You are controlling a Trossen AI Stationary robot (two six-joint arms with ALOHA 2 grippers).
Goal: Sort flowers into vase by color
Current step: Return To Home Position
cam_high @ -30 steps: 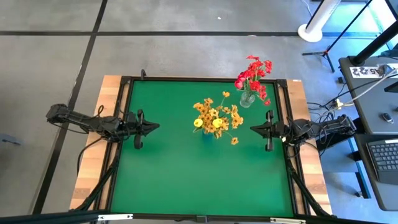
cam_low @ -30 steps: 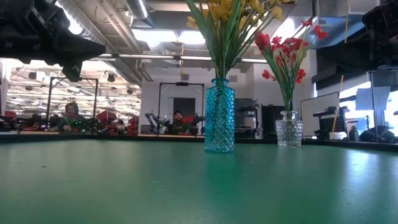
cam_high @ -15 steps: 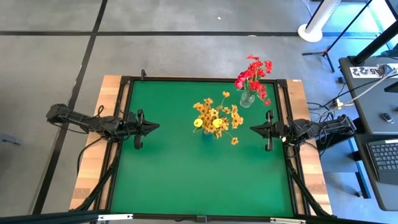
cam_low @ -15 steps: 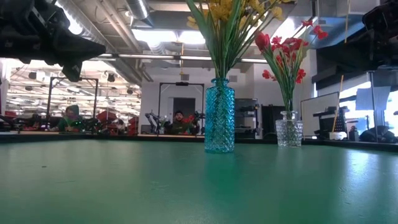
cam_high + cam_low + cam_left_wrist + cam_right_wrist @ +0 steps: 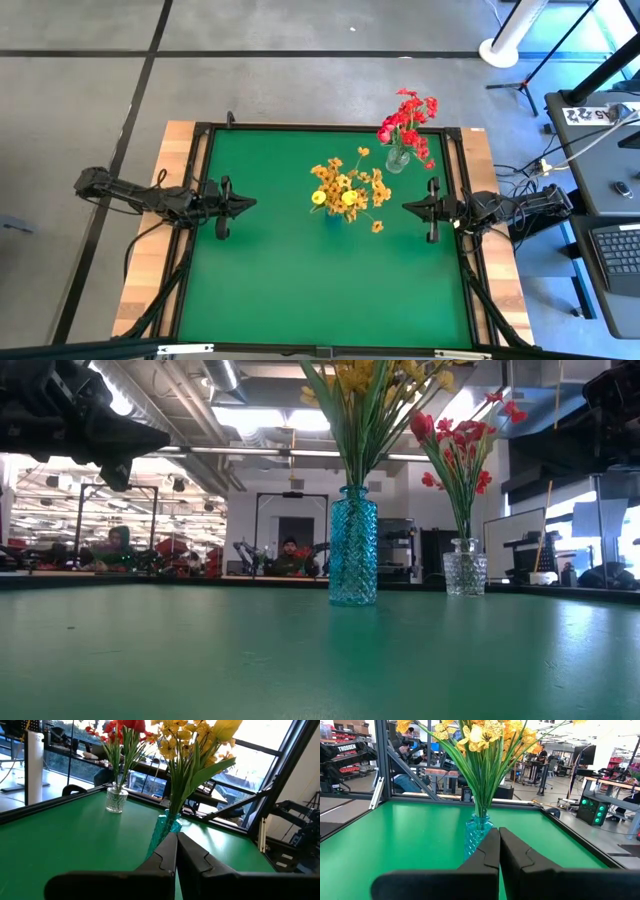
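Blue vase (image 5: 353,545), yellow flowers (image 5: 345,190), apparently straight between left pincer (image 5: 254,203) and right pincer (image 5: 404,208)

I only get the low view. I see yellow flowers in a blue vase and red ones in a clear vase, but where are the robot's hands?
Observer: The high view shows the left gripper near the green mat's left edge and the right gripper near its right edge, tips pointing inward.
Operator: Are they pinching anything?
Observer: No. Each wrist view shows that arm's own fingers pressed together with nothing between them.
Operator: Which vase is nearer the middle?
Observer: From above, the blue vase stands about mid-mat, and the clear vase stands toward the far right corner.
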